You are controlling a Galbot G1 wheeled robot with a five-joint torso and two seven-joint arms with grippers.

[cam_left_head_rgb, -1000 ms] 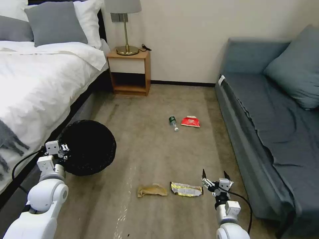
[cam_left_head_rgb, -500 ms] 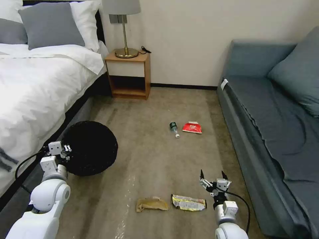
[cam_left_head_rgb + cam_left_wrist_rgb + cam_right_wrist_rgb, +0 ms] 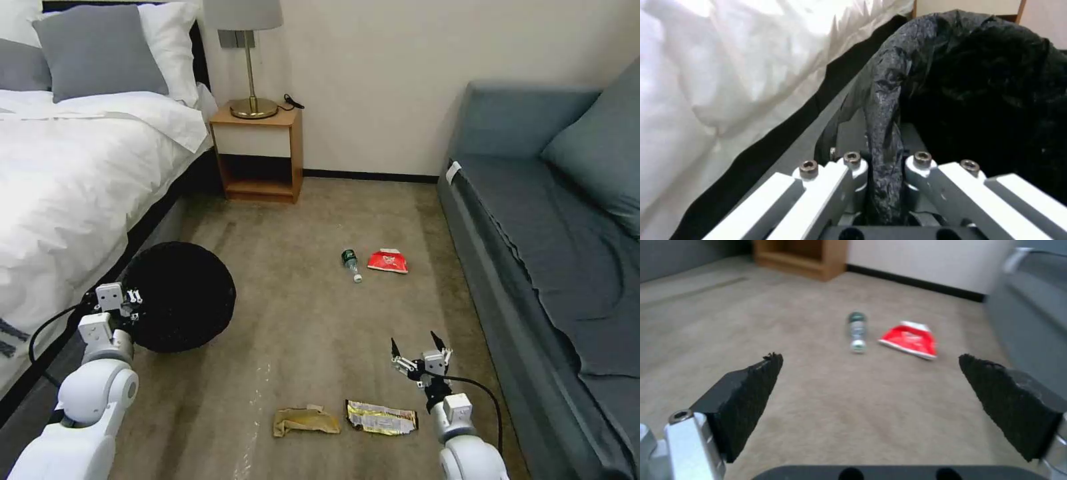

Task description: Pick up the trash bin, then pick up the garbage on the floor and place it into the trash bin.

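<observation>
The trash bin [image 3: 181, 297], its mouth lined with a black bag, hangs at the left beside the bed. My left gripper [image 3: 131, 304] is shut on its near rim. In the left wrist view the gripper [image 3: 884, 160] pinches the folded bag rim [image 3: 887, 86]. My right gripper [image 3: 414, 341] is open above the carpet, just beyond the yellow-silver wrapper [image 3: 381, 417]. A crumpled brown paper bag [image 3: 305, 421] lies left of the wrapper. Farther off lie a small bottle [image 3: 351, 264] and a red packet [image 3: 388, 261]. Between the open right gripper [image 3: 870, 357] pads I see the bottle [image 3: 857, 331] and the packet [image 3: 909, 340].
A white bed [image 3: 60, 180] runs along the left and a grey-blue sofa [image 3: 533, 253] along the right. A wooden nightstand [image 3: 257, 153] with a lamp stands against the far wall. Open carpet [image 3: 300, 320] lies between them.
The head camera has shifted, so the floor litter sits lower in the picture. My open right gripper has moved forward and slightly left, past the wrapper. The left gripper still holds the bin.
</observation>
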